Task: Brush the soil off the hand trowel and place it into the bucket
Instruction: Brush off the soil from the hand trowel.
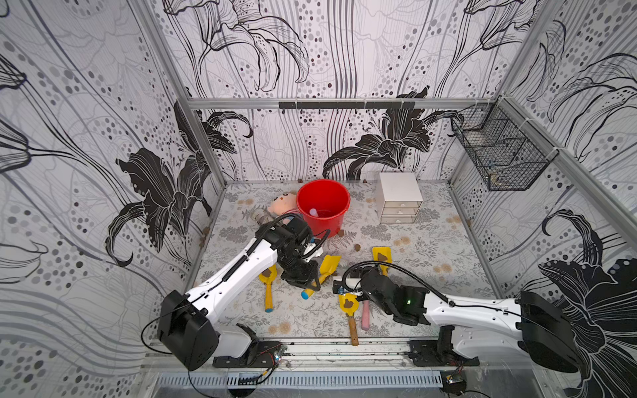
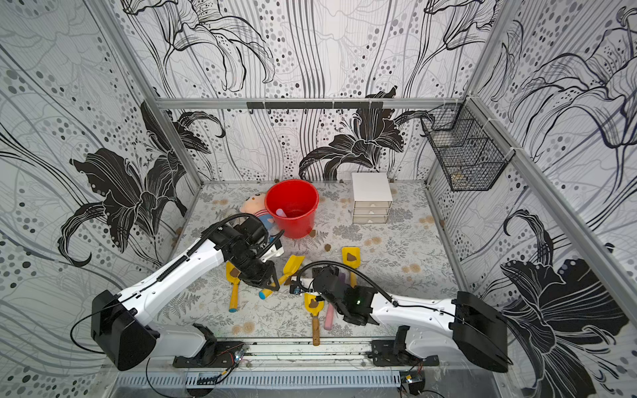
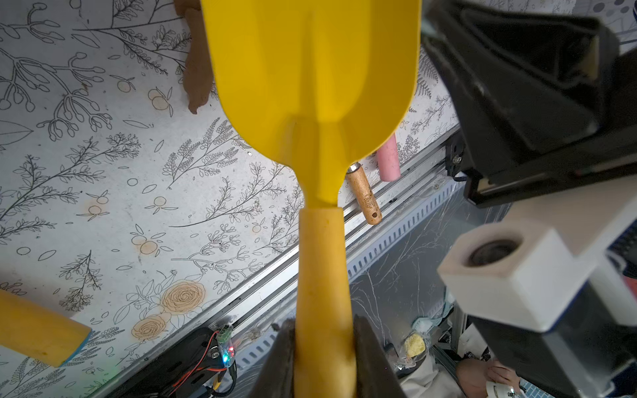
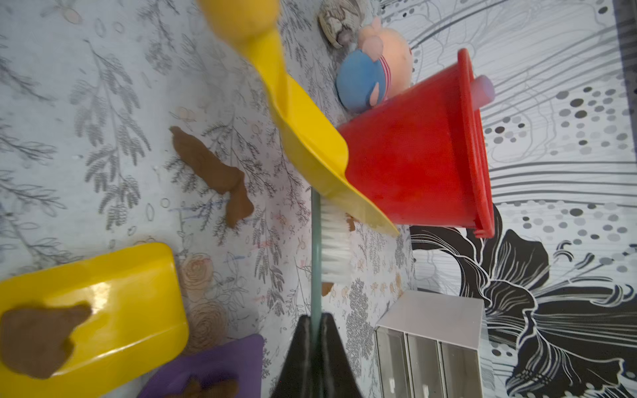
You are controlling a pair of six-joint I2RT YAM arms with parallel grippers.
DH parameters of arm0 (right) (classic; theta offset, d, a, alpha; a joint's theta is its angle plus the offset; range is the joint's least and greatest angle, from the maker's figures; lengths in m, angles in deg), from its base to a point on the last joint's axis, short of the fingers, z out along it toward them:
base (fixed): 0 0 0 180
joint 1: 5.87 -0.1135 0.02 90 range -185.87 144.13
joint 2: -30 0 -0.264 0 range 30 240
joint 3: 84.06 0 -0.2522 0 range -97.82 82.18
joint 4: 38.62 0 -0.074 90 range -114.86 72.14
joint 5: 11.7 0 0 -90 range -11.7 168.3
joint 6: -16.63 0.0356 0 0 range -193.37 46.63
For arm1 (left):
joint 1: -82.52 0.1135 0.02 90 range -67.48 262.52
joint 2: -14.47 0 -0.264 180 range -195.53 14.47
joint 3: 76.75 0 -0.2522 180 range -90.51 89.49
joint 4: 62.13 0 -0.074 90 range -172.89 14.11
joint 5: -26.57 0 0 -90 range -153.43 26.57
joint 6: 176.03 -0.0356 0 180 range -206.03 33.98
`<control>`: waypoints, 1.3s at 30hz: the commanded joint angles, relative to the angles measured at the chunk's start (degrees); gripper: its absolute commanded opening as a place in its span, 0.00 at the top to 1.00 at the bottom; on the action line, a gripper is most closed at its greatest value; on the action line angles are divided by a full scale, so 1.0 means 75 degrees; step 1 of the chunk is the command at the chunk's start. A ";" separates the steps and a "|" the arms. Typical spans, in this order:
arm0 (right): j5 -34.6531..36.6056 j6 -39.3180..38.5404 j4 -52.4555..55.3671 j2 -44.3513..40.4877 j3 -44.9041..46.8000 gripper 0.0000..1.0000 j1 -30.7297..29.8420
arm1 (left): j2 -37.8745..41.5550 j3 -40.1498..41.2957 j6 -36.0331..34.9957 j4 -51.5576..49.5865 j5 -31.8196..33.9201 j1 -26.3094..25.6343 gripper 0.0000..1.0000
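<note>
left arm first: the left end effector is clamped on the handle of the yellow trowel. the handle runs straight out from the jaws and the blade leads. in a top view the trowel's long axis slants from its blue-capped end at the front up toward the back right, so the blade already points roughly at the bucket. the bucket stands farther back, near but apart. the left arm is the nearer one and it carries the tool, so i'd judge the drop is its job.

moving right: the brush has its white bristles at the blade's far edge. the right end effector is pinched closed on the brush's thin handle. a soil clump lies on the tabletop below the blade.

hard to read: the blade face in the left wrist view looks clean, but its tip is cut off by the frame. the right wrist view shows it blurred. in both top views the left wrist covers the grip itself. something pale leans inside the bucket, too small to name.
</note>
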 commanded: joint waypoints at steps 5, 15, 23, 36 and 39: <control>0.0168 0.0579 0.0242 -0.0160 -0.0062 1.00 -0.0005 | 0.0019 -0.0390 -0.0023 -0.0182 -0.0033 -0.0051 1.00; -0.1057 0.0774 -0.0231 -0.0427 0.0024 1.00 -0.0268 | 0.0006 -0.0173 0.0023 -0.0031 -0.0077 -0.0068 1.00; 0.0378 0.2010 0.0385 -0.0227 -0.0403 1.00 0.0494 | 0.0216 -0.0218 0.0034 -0.0036 0.0070 -0.0059 1.00; -0.1545 0.4570 0.2124 -0.2033 -0.0528 1.00 0.2487 | 0.0525 -0.1048 0.0242 0.0438 0.1587 -0.0028 1.00; -0.1940 0.4707 0.2203 -0.2003 -0.0712 1.00 0.2777 | 0.0368 -0.1964 0.0134 0.0309 0.2328 0.0110 1.00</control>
